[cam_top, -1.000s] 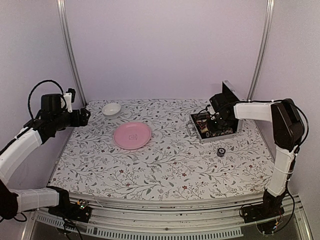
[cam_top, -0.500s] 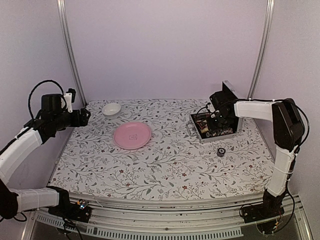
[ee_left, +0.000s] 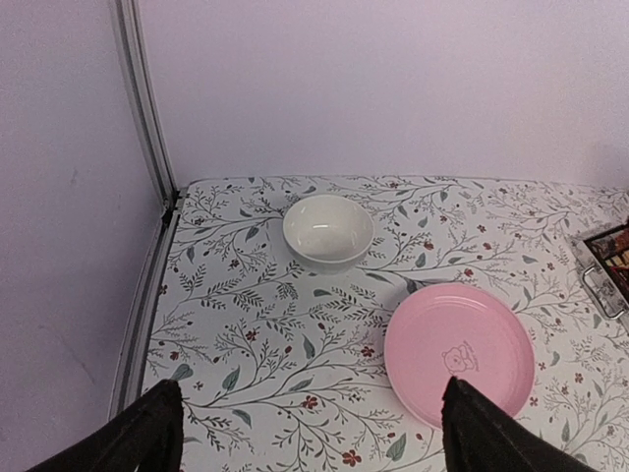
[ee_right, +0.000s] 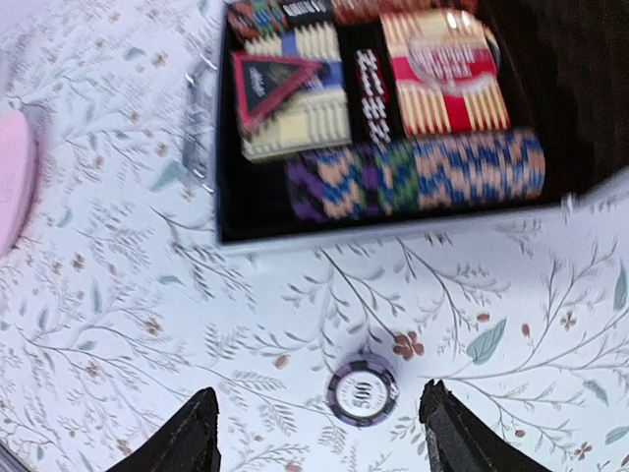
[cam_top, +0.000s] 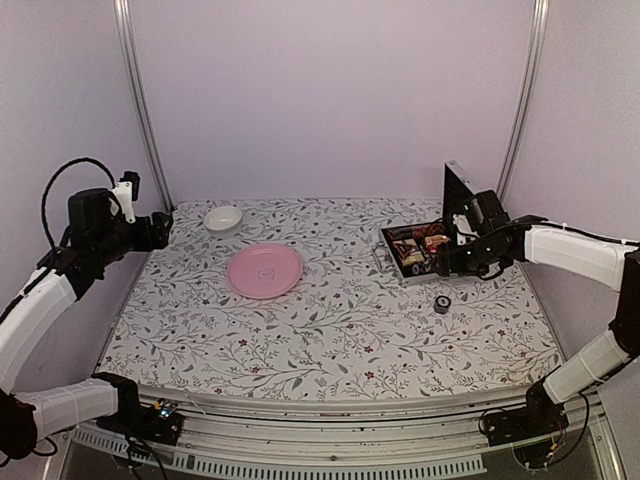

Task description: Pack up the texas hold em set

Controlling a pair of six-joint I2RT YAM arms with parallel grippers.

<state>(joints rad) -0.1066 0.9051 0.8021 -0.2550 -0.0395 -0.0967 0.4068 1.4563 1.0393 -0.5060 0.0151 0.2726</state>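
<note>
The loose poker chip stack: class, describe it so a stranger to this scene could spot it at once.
On the floral table, an open silver case sits far right. Just in front of it, on the cloth, stands the loose chip stack. It alone is outside the case, purple-and-white rimmed; the other chips lie inside.

L arm [cam_top: 45, 300]: elbow bent, forearm raised at left side, wrist approx level, aimed rightward. L gripper [ee_left: 313, 442]: fingers spread wide, nothing between, held high. R arm [cam_top: 575, 250]: elbow out far right, forearm stretched leftward, sloping down. R gripper [ee_right: 319, 433]: fingers apart, empty, aimed downward, low.
</note>
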